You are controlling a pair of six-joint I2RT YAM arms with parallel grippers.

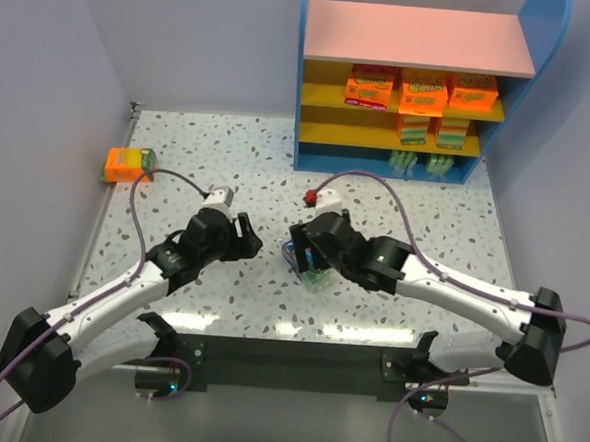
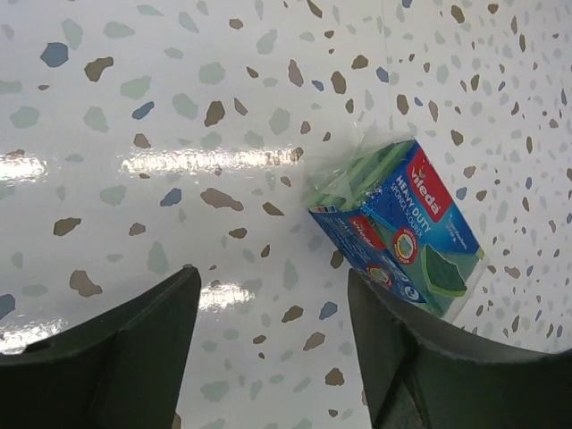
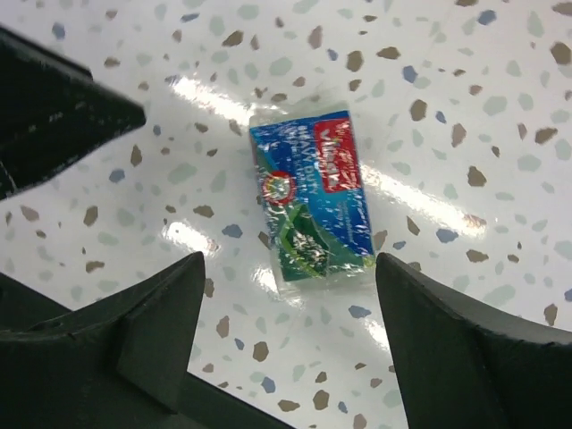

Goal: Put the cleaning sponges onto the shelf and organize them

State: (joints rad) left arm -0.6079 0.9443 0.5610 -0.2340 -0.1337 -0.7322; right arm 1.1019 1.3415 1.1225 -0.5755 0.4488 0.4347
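A blue sponge pack (image 1: 310,267) with a green sponge edge lies flat on the speckled table between my two grippers. My right gripper (image 1: 303,250) hangs open just over it; in the right wrist view the pack (image 3: 313,201) lies ahead of the open gripper (image 3: 290,281), untouched. My left gripper (image 1: 252,240) is open and empty to the pack's left; in the left wrist view the pack (image 2: 402,228) lies beside the right finger (image 2: 402,357). An orange pack (image 1: 128,163) lies at the table's far left edge. The blue-framed shelf (image 1: 418,38) holds several orange packs (image 1: 423,91) on its yellow tiers.
Green sponge packs (image 1: 421,166) stand on the shelf's bottom tier. A small red object (image 1: 310,196) sits by the right wrist's cable. Grey walls close in the table on the left and right. The arm bases and a black bar run along the near edge.
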